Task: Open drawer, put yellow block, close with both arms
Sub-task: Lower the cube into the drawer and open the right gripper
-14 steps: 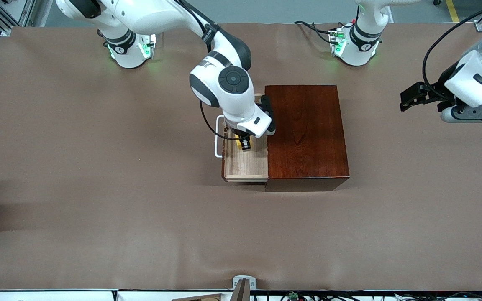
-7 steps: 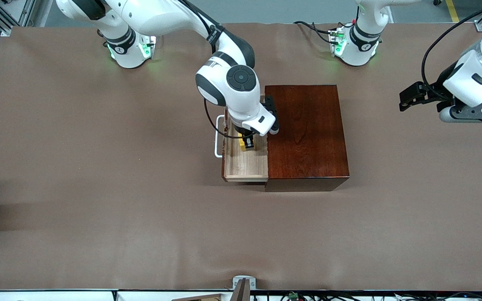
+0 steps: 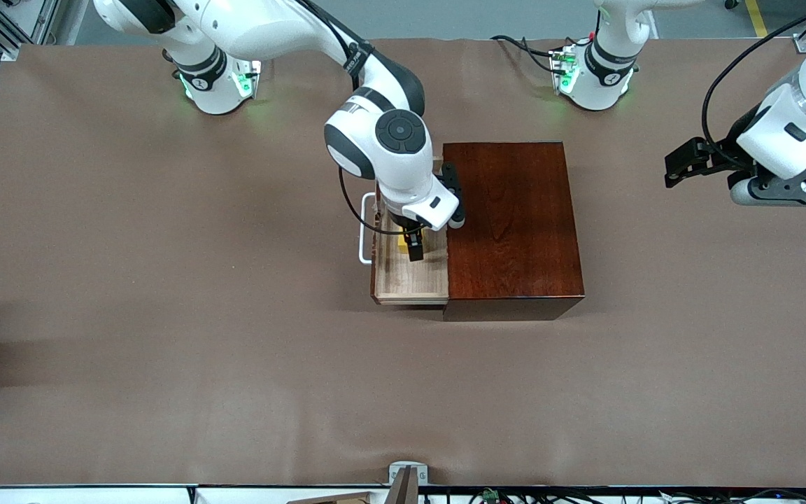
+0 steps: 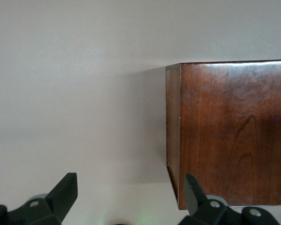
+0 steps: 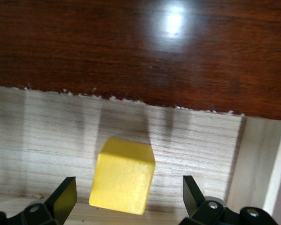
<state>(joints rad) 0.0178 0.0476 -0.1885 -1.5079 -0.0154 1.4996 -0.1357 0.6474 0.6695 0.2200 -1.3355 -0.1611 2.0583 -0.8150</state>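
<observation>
Two glossy white jointed arms (image 3: 375, 133) with dark grey joint bands, black cables, green-lit bases, black hands.

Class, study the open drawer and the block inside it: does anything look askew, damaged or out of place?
Only small things: the yellow block lies slightly turned against the grain of the drawer floor, and the dark box has a chipped, ragged edge above it. Nothing is spilled.

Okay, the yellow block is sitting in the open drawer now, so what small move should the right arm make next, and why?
Probably lift the right gripper straight up out of the drawer. Its fingers stand open on either side of the yellow block, which rests on the drawer's pale floor, so the block looks released. Rising clears the gripper before the drawer is pushed into the box. The left gripper waits open over the table toward the left arm's end.
</observation>
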